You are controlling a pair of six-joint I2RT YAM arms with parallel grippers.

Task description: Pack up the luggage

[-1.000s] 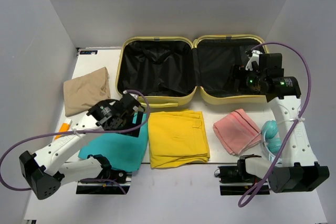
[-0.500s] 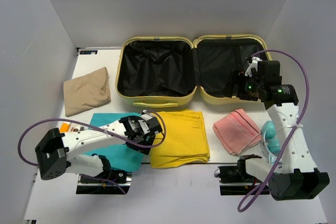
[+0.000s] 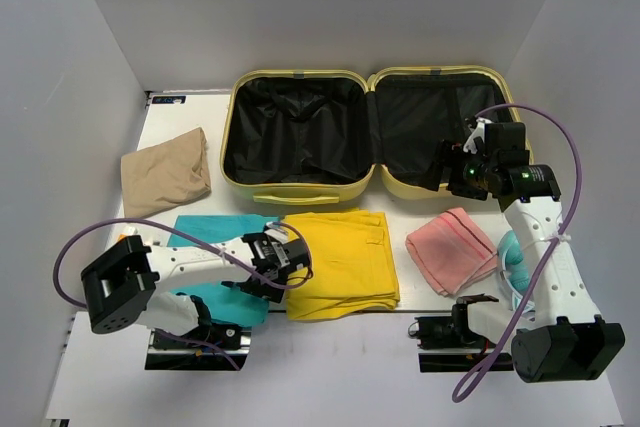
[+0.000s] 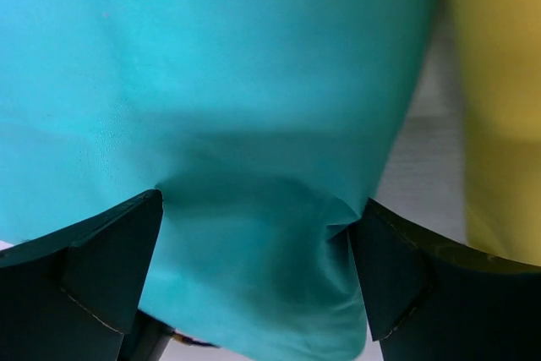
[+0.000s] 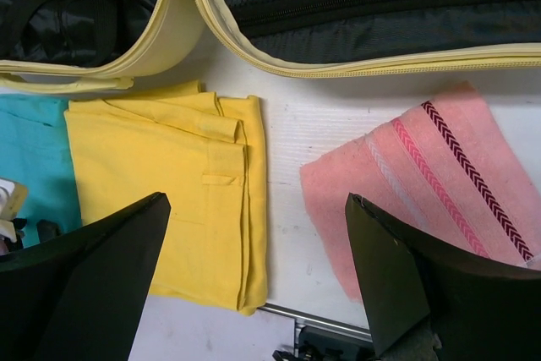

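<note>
Teal cloth [image 3: 214, 228], yellow garment [image 3: 345, 262], pink towel [image 3: 452, 250]

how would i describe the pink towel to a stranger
Find the open yellow suitcase at the back. Just in front of its right half, right of the yellow garment, lies a folded towel. It alone is pink, with chevron stripes.

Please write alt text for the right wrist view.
Framed by the open right gripper, a folded yellow cloth and a pink striped towel lie on a white table. A pale yellow hard-shell suitcase's rim crosses the top.
</note>
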